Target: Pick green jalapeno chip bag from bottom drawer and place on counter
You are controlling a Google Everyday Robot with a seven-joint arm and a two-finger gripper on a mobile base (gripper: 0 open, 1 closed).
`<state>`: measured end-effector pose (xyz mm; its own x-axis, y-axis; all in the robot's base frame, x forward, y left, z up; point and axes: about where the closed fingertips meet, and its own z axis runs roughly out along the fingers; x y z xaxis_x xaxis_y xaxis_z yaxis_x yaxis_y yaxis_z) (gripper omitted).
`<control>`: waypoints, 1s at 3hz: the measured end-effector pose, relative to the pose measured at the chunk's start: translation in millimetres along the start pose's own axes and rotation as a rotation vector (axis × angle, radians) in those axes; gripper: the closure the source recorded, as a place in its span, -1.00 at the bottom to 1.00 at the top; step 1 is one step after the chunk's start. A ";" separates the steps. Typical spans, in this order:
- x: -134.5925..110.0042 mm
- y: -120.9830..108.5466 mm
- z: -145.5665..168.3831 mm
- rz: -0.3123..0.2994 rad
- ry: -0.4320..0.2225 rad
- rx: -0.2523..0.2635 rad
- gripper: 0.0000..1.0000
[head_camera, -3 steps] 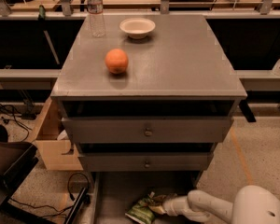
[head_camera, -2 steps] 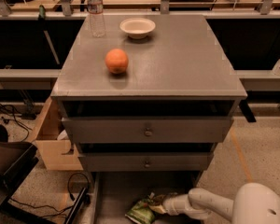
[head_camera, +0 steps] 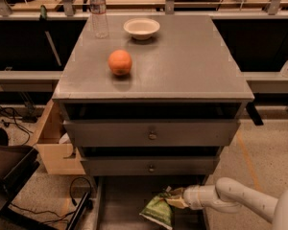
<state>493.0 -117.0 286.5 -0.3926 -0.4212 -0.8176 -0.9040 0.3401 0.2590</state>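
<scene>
The green jalapeno chip bag (head_camera: 158, 208) hangs above the open bottom drawer (head_camera: 116, 206), at its right side near the lower edge of the view. My gripper (head_camera: 174, 199) reaches in from the right on a white arm and holds the bag by its upper right corner. The grey counter (head_camera: 182, 66) is the cabinet's top, above two drawers with round knobs.
On the counter stand an orange fruit (head_camera: 120, 62), a white bowl (head_camera: 141, 28) and a clear water bottle (head_camera: 99, 12). A cardboard box (head_camera: 55, 150) sits left of the cabinet. Cables and a dark object lie on the floor at the left.
The arm and gripper have risen, lifting the bag. Nothing else has moved.
</scene>
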 end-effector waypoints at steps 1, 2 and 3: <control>-55.3 -11.2 -75.0 0.082 -0.063 0.073 1.00; -94.8 -22.4 -134.2 0.153 -0.118 0.144 1.00; -133.2 -14.4 -175.7 0.162 -0.102 0.199 1.00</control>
<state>528.6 -213.5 482.1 -0.5013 -0.2641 -0.8240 -0.7759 0.5587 0.2930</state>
